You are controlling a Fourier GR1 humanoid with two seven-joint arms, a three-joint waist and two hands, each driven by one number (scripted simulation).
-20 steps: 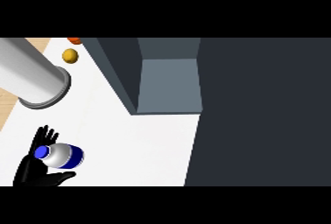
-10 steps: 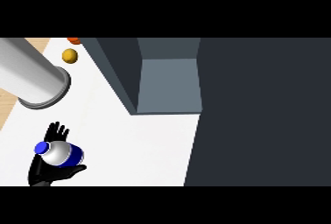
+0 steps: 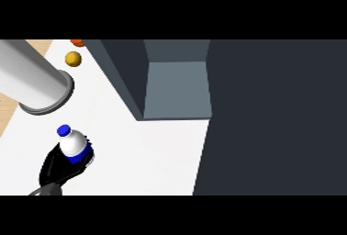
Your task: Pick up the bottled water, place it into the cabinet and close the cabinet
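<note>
The bottled water (image 3: 73, 143) is seen in the lower left part of the head view, over the white counter (image 3: 149, 156). Its long axis is tilted a little from the vertical of the view, and its blue cap is pointed up and slightly to the left, toward the far side of the counter. A blue label band is seen around its lower body.

The lower part of the bottle is enclosed by the black robot hand (image 3: 62, 165), whose fingers are curled around it from below, so the bottom of the bottle is hidden. Which arm this robot hand belongs to cannot be told from the view alone; it is placed at the left side. Only one robot hand is shown.

Above the bottle, near it but apart, a big grey cylinder (image 3: 32, 85) is laid slanted, with its round end turned toward the bottle. Further up, a small yellow-brown object (image 3: 73, 58) and an orange object (image 3: 78, 42) are seen at the top edge.

To the right, the open cabinet (image 3: 173, 87) is found, with a grey inside. A wide dark panel (image 3: 271, 119) is spread over the right side of the view.
</note>
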